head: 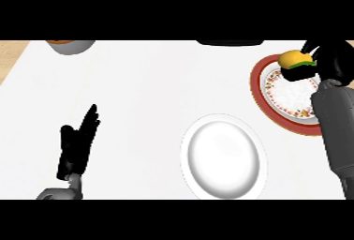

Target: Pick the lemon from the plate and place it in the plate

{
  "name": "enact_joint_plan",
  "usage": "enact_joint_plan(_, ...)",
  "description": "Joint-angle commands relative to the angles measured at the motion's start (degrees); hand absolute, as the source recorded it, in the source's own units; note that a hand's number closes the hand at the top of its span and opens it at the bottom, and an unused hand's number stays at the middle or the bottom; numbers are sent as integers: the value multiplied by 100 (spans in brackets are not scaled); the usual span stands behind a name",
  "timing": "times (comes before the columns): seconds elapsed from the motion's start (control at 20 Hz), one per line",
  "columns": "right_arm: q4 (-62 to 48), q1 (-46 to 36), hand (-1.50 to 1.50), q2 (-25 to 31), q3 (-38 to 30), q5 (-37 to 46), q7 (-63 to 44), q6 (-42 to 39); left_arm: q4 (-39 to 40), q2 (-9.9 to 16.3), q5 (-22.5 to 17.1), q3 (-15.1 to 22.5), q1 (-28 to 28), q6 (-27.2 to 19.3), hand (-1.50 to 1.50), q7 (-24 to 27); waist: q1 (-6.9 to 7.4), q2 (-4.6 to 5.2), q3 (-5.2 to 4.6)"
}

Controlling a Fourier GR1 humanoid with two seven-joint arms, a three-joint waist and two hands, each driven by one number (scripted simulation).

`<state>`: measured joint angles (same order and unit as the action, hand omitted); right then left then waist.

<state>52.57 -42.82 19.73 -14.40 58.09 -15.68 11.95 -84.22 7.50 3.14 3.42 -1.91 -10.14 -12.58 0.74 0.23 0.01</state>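
A yellow lemon [292, 58] is at the far right, over the upper edge of a red-rimmed patterned plate [290, 96]. My right hand [330, 60] has its black fingers curled round the lemon, with something green just below it. The grey right forearm covers the plate's right side. A plain white plate [223, 157] lies near the front, left of the red-rimmed one. My left hand [77, 140] rests open at the lower left, fingers straight and pointing away, far from both plates.
A grey bowl [70, 46] with something orange in it sits at the back left. A dark object [230, 42] shows at the back edge. Wooden counter shows at the far left beside the white surface.
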Motion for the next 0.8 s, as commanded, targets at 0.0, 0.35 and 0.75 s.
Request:
enact_joint_plan(0.0, -1281, -344, 150, 482, -408, -260, 566, 56, 99, 10, 48, -25, -110, 32, 0, 60, 57, 29, 4)
enact_joint_plan(0.35, -2534, -437, 150, 528, -535, -601, 1069, -815, -39, 181, -138, -137, -11, 303, 0, -20, 120, 50, 9)
enact_joint_plan(0.75, -3325, -504, -150, 922, -552, -701, 2277, -1176, 20, 105, -71, -211, -188, 214, 0, -93, 87, 40, 9)
